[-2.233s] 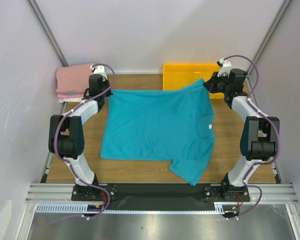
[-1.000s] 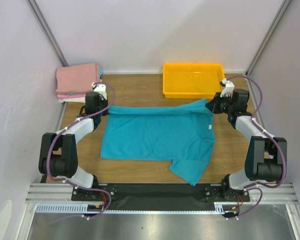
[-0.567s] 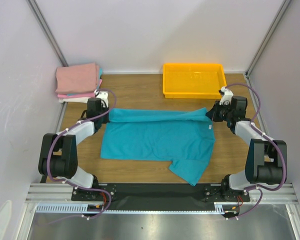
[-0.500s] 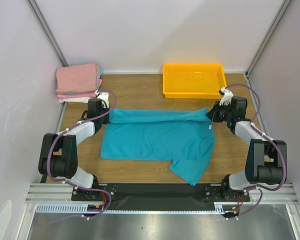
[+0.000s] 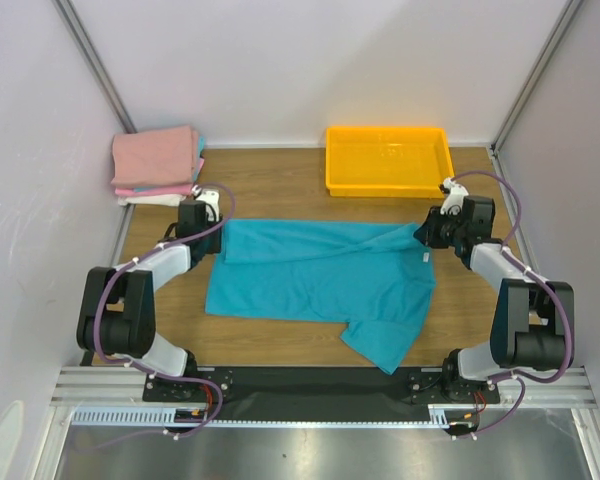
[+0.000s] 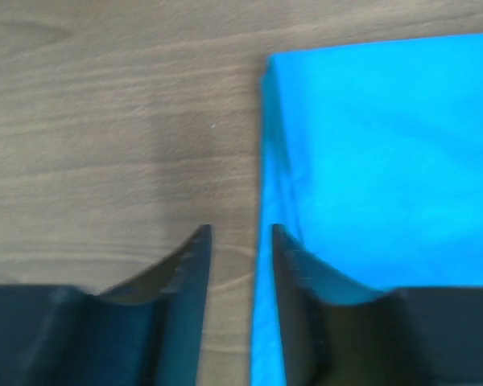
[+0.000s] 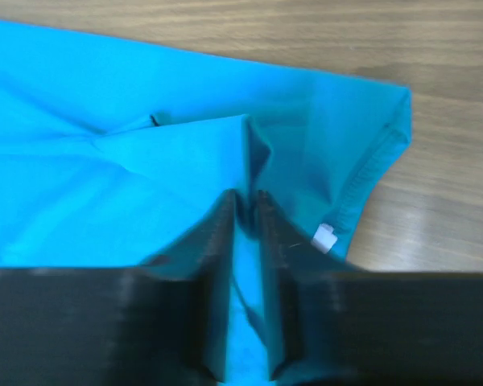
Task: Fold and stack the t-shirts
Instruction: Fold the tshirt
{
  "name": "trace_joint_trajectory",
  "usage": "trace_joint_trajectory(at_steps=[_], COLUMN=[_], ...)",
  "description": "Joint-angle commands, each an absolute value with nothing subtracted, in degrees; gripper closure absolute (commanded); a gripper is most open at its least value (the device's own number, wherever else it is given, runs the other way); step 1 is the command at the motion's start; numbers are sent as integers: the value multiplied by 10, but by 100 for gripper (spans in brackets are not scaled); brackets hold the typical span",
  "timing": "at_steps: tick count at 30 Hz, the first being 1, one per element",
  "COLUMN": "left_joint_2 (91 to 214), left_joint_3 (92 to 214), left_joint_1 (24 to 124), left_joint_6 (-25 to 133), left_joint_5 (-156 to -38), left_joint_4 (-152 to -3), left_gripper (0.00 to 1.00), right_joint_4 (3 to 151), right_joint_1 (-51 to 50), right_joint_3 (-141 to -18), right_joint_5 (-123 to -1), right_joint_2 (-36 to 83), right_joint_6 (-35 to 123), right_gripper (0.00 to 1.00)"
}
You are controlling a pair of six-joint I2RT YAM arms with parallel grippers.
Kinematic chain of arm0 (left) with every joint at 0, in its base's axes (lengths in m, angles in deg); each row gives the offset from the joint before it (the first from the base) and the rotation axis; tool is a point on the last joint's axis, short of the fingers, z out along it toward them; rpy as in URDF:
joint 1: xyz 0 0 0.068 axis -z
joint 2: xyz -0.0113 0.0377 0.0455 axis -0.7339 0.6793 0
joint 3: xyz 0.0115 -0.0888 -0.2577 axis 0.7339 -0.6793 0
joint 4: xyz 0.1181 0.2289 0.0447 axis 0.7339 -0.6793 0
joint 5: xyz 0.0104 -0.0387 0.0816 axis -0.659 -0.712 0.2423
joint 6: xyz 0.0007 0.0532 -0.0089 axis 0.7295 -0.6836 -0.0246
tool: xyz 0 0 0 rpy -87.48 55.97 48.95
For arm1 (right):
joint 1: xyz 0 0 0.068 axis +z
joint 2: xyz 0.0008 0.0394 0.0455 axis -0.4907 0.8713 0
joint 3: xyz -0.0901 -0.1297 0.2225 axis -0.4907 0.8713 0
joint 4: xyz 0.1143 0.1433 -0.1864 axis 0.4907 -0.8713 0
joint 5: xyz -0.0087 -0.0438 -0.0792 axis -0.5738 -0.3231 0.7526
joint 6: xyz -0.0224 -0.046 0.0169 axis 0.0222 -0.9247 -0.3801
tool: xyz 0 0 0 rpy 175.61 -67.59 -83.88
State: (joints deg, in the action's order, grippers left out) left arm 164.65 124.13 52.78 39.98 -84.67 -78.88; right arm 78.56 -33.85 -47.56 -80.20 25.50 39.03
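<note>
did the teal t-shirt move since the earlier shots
Yes, the far edge of the teal t-shirt drew back toward the bottom of the view, away from the yellow tray.

Left hand (image 6: 240,233) parted, low; right hand (image 7: 245,198) pinched closed.

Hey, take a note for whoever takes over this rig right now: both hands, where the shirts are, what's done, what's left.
Hands: the left hand is open with nothing between its fingers, just off the left edge of the teal t-shirt. The right hand is shut on a ridge of that shirt near the white neck label.
Things: the teal t-shirt lies on the table, its far edge folded over toward the near side and one sleeve poking out near the front. The folded stack sits at the far left corner.
Done: first fold laid.
Left: release the right hand, finish folding, place the shirt on the folded stack.
</note>
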Motion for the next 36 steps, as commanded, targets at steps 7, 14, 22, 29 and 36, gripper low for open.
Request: trace_joint_trajectory(at_steps=[7, 14, 22, 29, 36], left_joint_2=[1545, 1549, 1619, 1645, 1672], left_joint_3=[1282, 1347, 1380, 1332, 1320], left_joint_1=[528, 550, 615, 648, 648], left_joint_6=[410, 511, 764, 849, 884], left_joint_5=[-788, -834, -769, -715, -703], left_joint_4=[-834, -894, -1032, -1037, -1035], left_gripper=[34, 26, 29, 30, 42], right_joint_4=[707, 715, 705, 720, 686], right_joint_1=[-346, -343, -296, -249, -246], right_joint_3=[-526, -544, -591, -622, -633], right_joint_5=[-806, -773, -637, -625, -579], right_joint_2=[182, 158, 250, 311, 327], right_joint_6=[399, 507, 584, 584, 585], right_gripper=[24, 17, 19, 19, 23])
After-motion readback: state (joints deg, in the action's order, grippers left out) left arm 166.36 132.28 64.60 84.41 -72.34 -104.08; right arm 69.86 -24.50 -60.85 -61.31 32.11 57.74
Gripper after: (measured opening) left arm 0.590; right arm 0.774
